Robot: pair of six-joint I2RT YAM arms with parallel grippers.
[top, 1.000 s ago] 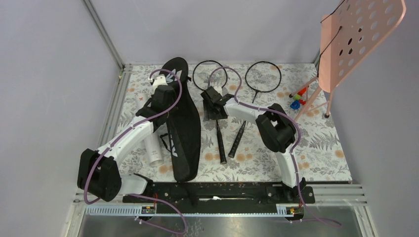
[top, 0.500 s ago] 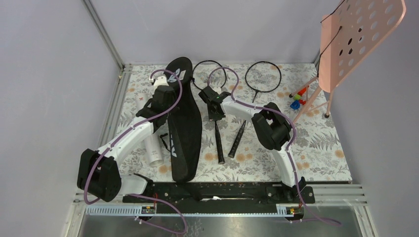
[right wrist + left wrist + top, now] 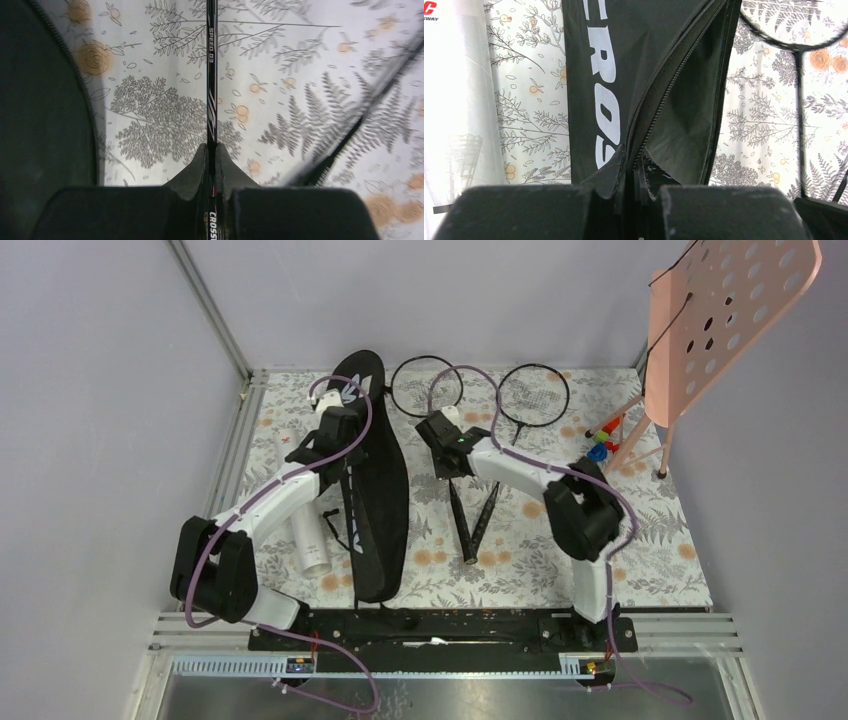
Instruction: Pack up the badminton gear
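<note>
Two clamped claws: the left claw (image 3: 633, 167) pinches the zip edge of the bag (image 3: 599, 60), apparently keeping it agape, while the right claw (image 3: 210, 157) grips a racket (image 3: 211, 90) shaft beside the bag, presumably for loading.

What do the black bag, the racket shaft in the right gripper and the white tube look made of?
The bag: matte black fabric, likely nylon; folds, has a zipper, printed white letters. The racket shaft: glossy black, thin, rigid, probably carbon or metal. The tube: smooth white, plastic or card, can't tell.
</note>
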